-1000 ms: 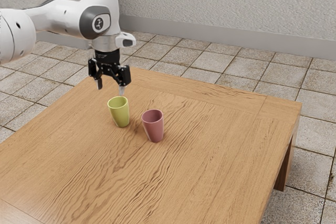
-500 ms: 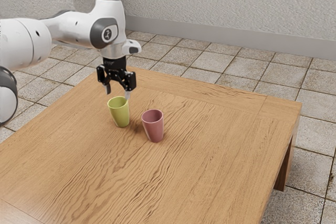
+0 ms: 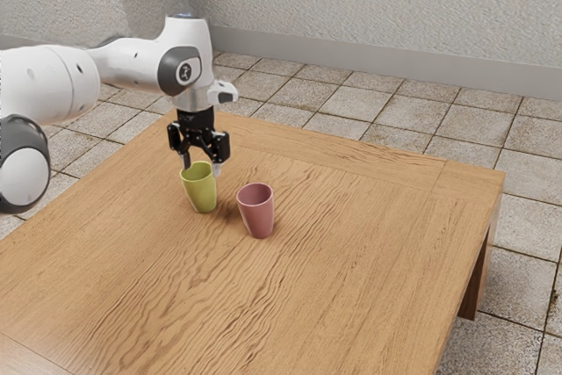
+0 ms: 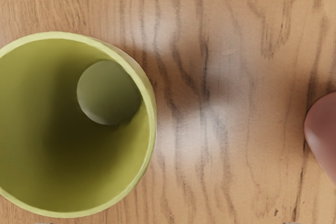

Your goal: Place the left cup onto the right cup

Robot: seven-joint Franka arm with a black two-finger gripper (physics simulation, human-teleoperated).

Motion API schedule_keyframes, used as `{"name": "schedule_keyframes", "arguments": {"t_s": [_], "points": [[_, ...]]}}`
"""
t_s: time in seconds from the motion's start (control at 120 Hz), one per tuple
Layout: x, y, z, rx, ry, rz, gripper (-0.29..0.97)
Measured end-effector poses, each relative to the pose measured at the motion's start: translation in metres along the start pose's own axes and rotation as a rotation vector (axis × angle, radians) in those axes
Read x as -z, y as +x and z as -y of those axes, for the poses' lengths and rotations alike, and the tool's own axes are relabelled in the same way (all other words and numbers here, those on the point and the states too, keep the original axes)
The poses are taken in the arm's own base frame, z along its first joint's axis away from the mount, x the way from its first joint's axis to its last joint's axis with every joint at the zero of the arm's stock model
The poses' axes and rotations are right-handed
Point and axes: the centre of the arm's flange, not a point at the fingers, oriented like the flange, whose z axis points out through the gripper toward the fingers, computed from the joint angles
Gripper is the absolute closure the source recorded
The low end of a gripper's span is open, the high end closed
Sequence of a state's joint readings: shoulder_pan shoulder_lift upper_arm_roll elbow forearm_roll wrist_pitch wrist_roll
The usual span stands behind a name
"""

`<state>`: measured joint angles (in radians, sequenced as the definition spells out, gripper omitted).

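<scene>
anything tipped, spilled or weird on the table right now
Nothing stands out. The green cup and the pink cup both stand upright and apart on the table. The green one is empty and nothing is spilled. The open pincer hangs at the green cup's rim.

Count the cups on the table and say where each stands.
2. The green cup stands upright just below the open gripper; the pink cup stands upright beside it, toward the exterior view's right, not touching it. None seems hidden.

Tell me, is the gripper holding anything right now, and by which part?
Nothing yet. The gripper is open at the rim of the green cup, which stands on the table.
</scene>
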<state>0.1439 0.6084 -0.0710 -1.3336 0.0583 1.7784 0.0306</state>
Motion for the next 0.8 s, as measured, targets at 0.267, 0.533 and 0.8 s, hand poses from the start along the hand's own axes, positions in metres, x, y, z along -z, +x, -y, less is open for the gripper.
{"name": "schedule_keyframes", "arguments": {"t_s": [0.267,0.533,0.8], "points": [[-0.01,0.011,0.012,-0.002,-0.01,-0.013,0.14],[-0.021,0.022,0.011,-0.032,-0.015,-0.018,0.15],[-0.028,0.031,0.006,-0.062,-0.005,-0.022,0.16]]}}
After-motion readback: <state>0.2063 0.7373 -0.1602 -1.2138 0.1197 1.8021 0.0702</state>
